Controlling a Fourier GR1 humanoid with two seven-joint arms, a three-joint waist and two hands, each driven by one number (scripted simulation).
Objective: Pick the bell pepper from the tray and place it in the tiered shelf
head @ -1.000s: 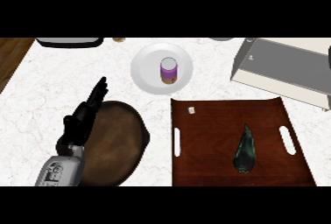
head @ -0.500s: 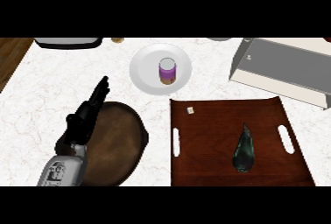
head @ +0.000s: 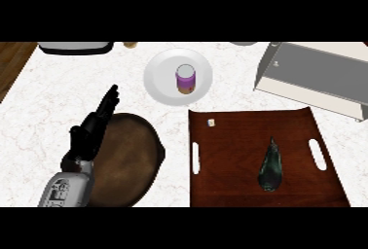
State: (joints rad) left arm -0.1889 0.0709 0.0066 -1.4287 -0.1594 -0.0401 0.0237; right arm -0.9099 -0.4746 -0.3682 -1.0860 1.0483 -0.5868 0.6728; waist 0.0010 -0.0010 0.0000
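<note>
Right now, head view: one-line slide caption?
Left hand rests open over brown bowl; dark bell pepper lies on tray.

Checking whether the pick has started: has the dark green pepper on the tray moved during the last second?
No. The pepper lies in the same spot on the tray, between its two handle slots.

You see only one limb of the robot, at the lower left of the head view. Its left hand (head: 90, 131) is black all over, with slim, segmented fingers (head: 109, 99) and a blocky, knuckled palm that catches faint grey highlights. Below the wrist, your left forearm (head: 66, 189) is a light grey, rounded casing with a few small dark markings you cannot read on its upper face.
</note>
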